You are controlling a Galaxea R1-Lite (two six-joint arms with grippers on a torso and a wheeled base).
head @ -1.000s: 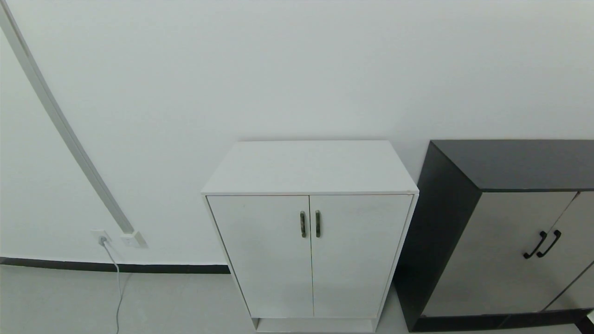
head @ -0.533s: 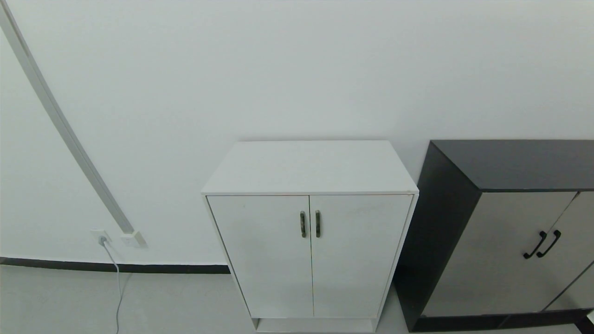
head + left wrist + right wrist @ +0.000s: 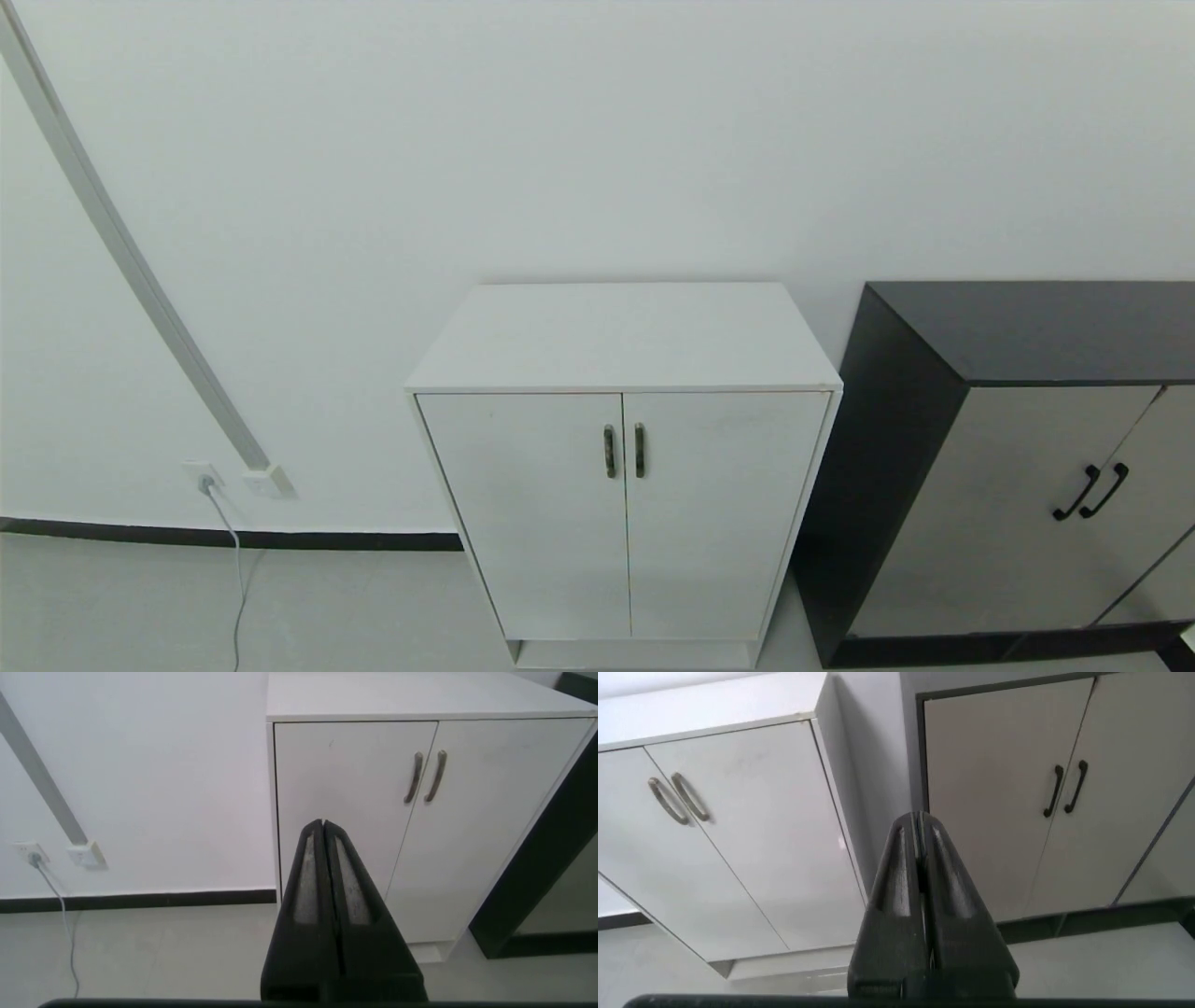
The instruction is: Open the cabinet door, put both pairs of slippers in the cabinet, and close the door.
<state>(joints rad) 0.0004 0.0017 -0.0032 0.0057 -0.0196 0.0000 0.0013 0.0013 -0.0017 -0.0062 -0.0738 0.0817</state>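
A white two-door cabinet point(image 3: 624, 467) stands against the wall, both doors shut, with two dark vertical handles point(image 3: 624, 451) side by side at the middle seam. My left gripper point(image 3: 323, 826) is shut with nothing in it, well short of the cabinet point(image 3: 411, 812) and level with its left door. My right gripper point(image 3: 920, 817) is also shut and holds nothing, short of the gap between the white cabinet point(image 3: 738, 840) and the black one.
A black cabinet with grey doors and black handles point(image 3: 1027, 467) stands close to the right of the white one. A wall socket with a plugged cable point(image 3: 207, 483) and a slanted cable duct point(image 3: 121, 252) are on the left wall. Grey floor lies in front.
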